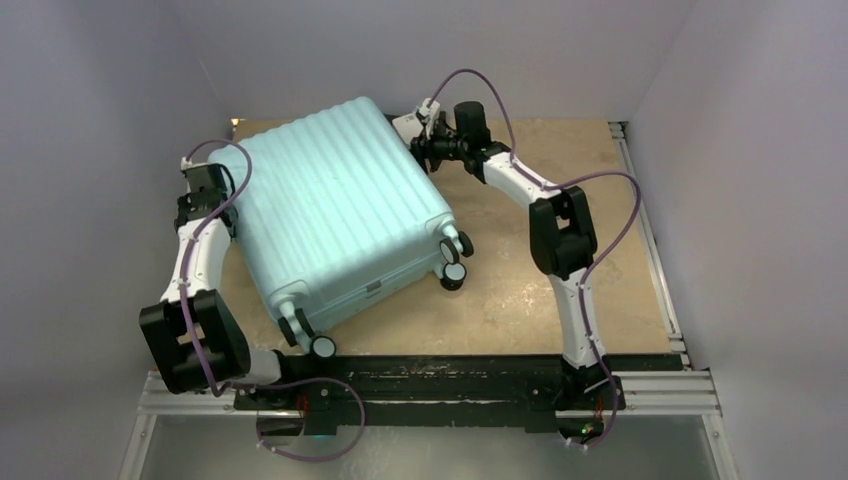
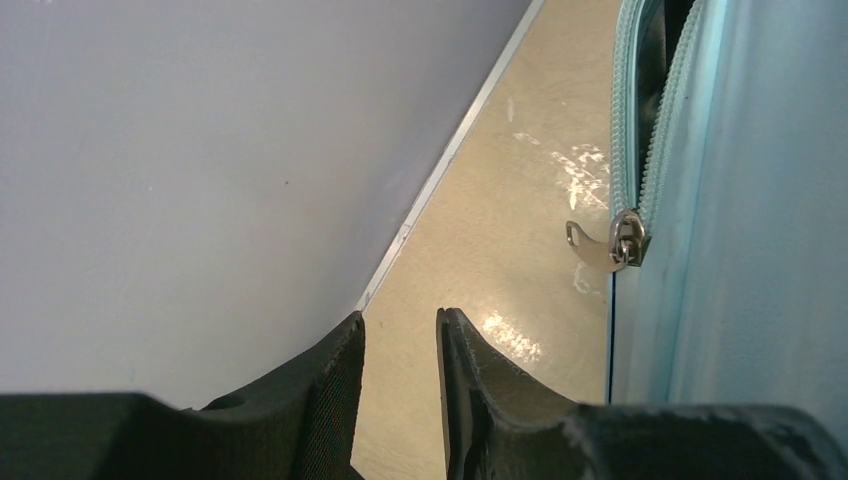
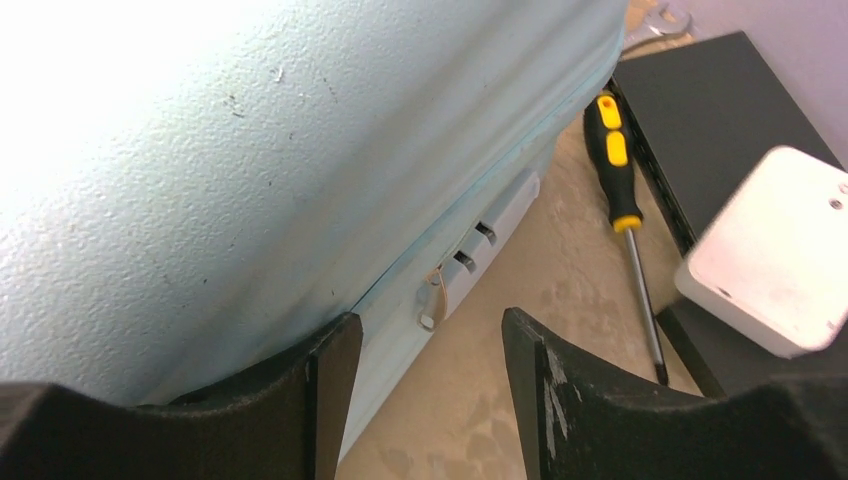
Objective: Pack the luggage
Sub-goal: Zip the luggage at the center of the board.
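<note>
The luggage [image 1: 340, 210], a pale mint ribbed hard-shell suitcase, lies flat and askew on the table, wheels toward the near right. My left gripper [image 1: 203, 178] is beside its left edge, apart from it. In the left wrist view that gripper [image 2: 400, 330] is open by a narrow gap with nothing between its fingers. A metal zipper pull [image 2: 600, 245] hangs on the luggage side [image 2: 740, 250], and the zipper stands apart above the slider. My right gripper [image 1: 412, 140] is at the far right corner. In its wrist view it [image 3: 430, 335] is open and empty beside the shell [image 3: 250, 150] and lock block [image 3: 490, 240].
A yellow-and-black screwdriver [image 3: 620, 190] lies on the table behind the luggage, next to a black board [image 3: 720, 110] and a white box [image 3: 780, 260]. A wrench [image 3: 660, 20] shows at the far edge. Grey walls [image 2: 200, 150] close in on the left, back and right.
</note>
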Robot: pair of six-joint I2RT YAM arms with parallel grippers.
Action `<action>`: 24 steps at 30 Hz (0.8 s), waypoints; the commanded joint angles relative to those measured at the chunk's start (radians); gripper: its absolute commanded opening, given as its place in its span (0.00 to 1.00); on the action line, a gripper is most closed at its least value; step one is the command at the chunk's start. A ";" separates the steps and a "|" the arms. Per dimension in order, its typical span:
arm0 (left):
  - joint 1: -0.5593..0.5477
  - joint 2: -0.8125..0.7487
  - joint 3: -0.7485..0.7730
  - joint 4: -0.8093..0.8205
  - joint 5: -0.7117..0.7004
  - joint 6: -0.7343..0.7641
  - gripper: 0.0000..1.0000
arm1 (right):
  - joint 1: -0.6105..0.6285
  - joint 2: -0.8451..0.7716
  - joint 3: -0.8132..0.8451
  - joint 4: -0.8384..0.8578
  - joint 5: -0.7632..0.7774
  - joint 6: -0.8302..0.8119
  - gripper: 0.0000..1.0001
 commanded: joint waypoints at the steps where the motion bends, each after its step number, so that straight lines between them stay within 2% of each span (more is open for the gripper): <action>1: -0.294 0.021 0.076 -0.003 0.437 0.168 0.32 | 0.227 -0.071 -0.116 -0.089 -0.383 0.023 0.62; 4: -0.347 0.050 0.122 -0.007 0.416 0.159 0.32 | 0.231 -0.126 -0.178 -0.056 -0.388 0.025 0.62; 10: -0.369 0.087 0.226 -0.020 0.411 0.120 0.32 | 0.231 -0.171 -0.196 -0.038 -0.410 0.030 0.62; 24: -0.456 0.142 0.324 -0.037 0.485 0.117 0.33 | 0.252 -0.301 -0.295 0.385 -0.476 0.417 0.61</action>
